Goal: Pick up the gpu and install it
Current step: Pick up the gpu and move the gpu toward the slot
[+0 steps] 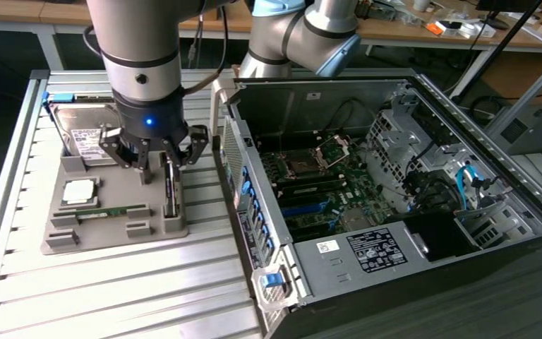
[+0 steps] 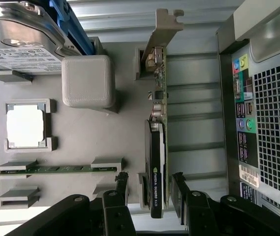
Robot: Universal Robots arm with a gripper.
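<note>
**Gripper.** The gripper [image 1: 155,157] hangs over the grey tray [image 1: 111,236]. Its jaws are partly open and it holds nothing. In the wrist view the gripper [image 2: 150,192] straddles the cooler end of the gpu [image 2: 156,147]. One fingertip [image 2: 122,186] stands off the cooler face, with bare tray surface between. The other fingertip [image 2: 178,188] stands close to the circuit-board face, with a narrow gap. No contact is visible on either side.

**Position of the gpu.** The gpu [image 1: 170,189] stands upright on its long edge in a slot of the tray. The slot runs along the tray side nearest the computer case [image 1: 394,176]. The metal bracket [image 2: 167,24] is at the end away from the gripper and reaches past the tray edge. The upper long edge of the card is free.

**Clearances.**
- On the cooler side, a raised block [image 2: 88,81] stands apart from the card, with flat tray between them.
- On the board side, a strip of slatted table [image 1: 111,296] separates the tray from the case.
- The port panel [image 2: 243,128] of the case faces the tray.
- The case lies with its side open, motherboard [image 1: 309,183] facing up.

**Other tray contents.** The hard drive [image 1: 81,134], processor [image 1: 78,189] and memory stick [image 1: 106,210] sit well apart from the card.
</note>
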